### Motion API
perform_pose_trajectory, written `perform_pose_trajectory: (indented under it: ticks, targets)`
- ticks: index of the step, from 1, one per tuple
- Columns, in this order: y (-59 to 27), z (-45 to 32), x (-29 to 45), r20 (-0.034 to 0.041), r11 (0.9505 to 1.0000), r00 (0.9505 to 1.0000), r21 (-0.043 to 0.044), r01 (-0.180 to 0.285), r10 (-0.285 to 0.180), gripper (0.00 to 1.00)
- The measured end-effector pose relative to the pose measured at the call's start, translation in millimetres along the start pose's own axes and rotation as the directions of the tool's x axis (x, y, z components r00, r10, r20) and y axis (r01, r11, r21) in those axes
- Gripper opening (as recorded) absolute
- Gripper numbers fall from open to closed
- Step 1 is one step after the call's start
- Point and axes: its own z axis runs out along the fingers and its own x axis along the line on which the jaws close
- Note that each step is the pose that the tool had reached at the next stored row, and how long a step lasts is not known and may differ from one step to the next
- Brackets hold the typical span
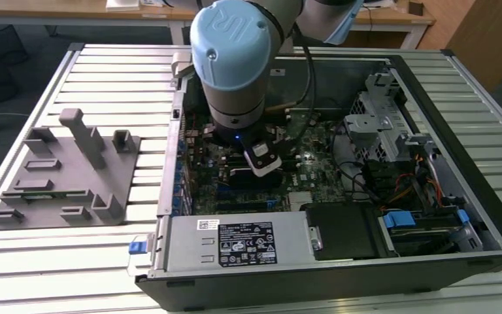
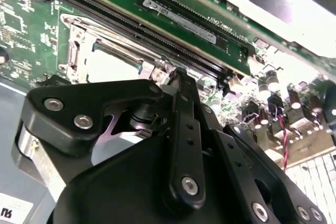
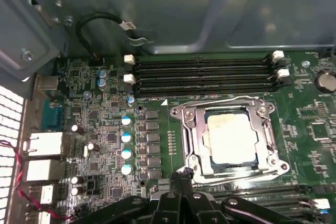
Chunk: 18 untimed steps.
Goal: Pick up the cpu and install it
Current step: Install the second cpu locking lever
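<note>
Slatted metal tabletop (image 1: 102, 248) carries the open computer case (image 1: 338, 261), low in the exterior view. Inside it the gripper (image 3: 184, 174) hangs over the motherboard (image 3: 105, 129), jaws drawn together on nothing. Just past the tips, at centre right of the first wrist view, the cpu (image 3: 231, 137) lies seated in its socket frame (image 3: 189, 140). It looks light, stiff, slick-topped and fragile underneath; its side edges seem the only safe hold.

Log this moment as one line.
gripper: shut, empty, above motherboard | cpu: seated in socket
</note>
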Motion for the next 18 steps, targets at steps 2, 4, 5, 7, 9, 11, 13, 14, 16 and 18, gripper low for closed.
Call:
perform_pose_trajectory:
  ticks: [2,4,5,7,9,11,13,14,16,18]
  targets:
    - [1.3,-3.7,-0.2,0.0013,1.0,1.0,0.0063,0.0,0.0,0.11]
    - [2.7,-7.3,-0.4,0.0026,0.9999,1.0,0.0137,-0.001,0.001,0.11]
    - [3.3,-9.1,-0.5,0.0034,0.9998,1.0,0.0178,-0.002,0.002,0.11]
    - [4.6,-12.3,-0.7,0.0052,0.9996,1.0,0.0287,-0.003,0.003,0.11]
    - [5.3,-14.1,-0.8,0.0079,0.9989,0.9999,0.0467,-0.007,0.006,0.11]
    - [5.9,-14.9,-0.9,0.0123,0.9973,0.9999,0.0719,-0.012,0.011,0.11]
    - [7.1,-14.7,-1.0,0.016,0.996,0.9997,0.0877,-0.018,0.016,0.11]
    - [8.1,-14.2,-1.6,0.0175,0.9958,0.9996,0.0888,-0.021,0.02,0.11]
    - [9.7,-13.5,-4.6,0.0196,0.9956,0.9995,0.0895,-0.028,0.026,0.11]
    - [11.2,-12.6,-8.4,0.0214,0.9954,0.9993,0.0902,-0.032,0.031,0.11]
